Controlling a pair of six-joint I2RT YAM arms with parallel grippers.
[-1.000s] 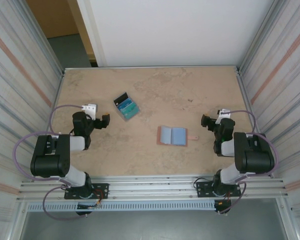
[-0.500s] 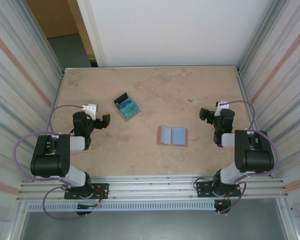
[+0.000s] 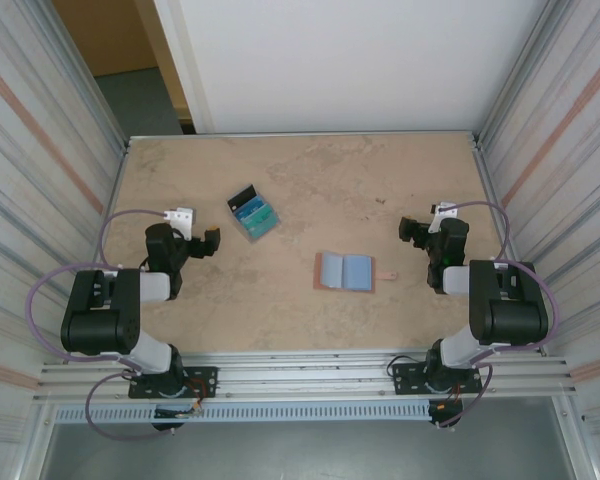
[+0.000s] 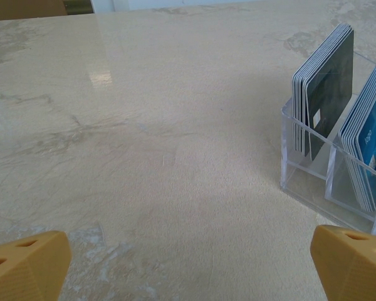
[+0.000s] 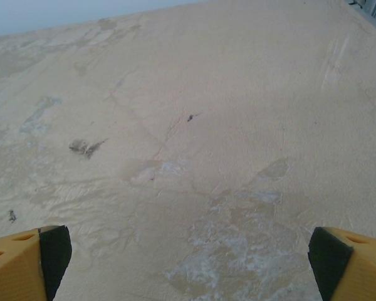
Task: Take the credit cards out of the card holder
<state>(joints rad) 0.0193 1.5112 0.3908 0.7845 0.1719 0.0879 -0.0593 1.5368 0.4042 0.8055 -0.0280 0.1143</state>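
Fingertips in yellow stand at the two lower corners of the left wrist view, far apart, so the left gripper is wide open and holds nothing. The right gripper is spread the same way in its own view, with black pads on the inner sides. From above, the card holder lies flat and unfolded on the table, in the lower middle of the frame, between the two grippers and nearer to the right one, touched by neither. Its inside is blue-grey, a salmon-pink border shows around it, and a small tab sticks out at its right edge. Farther up, left of centre, are the credit cards, teal and blue with one black. The left wrist view adds what the top view does not: these cards stand upright on edge in a clear plastic box with compartments, at the right of the frame. The right wrist view has bare table with some dark specks.
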